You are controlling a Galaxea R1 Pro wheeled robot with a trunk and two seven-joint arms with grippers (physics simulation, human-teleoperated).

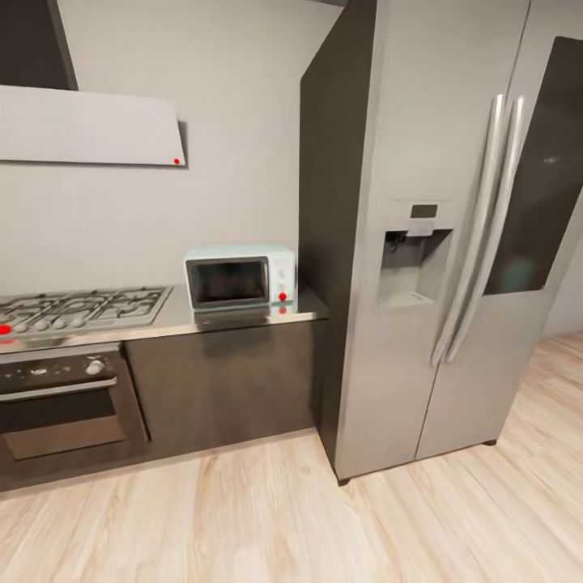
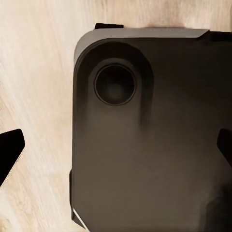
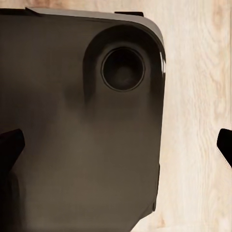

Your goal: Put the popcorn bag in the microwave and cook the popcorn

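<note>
1. Nearest me is my own dark base (image 2: 145,145), over the pale wood floor (image 1: 267,518).
2. My left claw (image 2: 118,147) hangs spread, its fingertips (image 2: 9,147) wide apart and pinching nothing.
3. My right claw (image 3: 118,147) is likewise spread and empty above the base.
4. Farther off, the microwave (image 1: 240,278) sits with its door closed at the right end of the countertop (image 1: 210,322), just beside the tall fridge (image 1: 437,235).
5. A gas hob (image 1: 77,309) lies left of the microwave, an oven (image 1: 65,405) beneath it.
</note>
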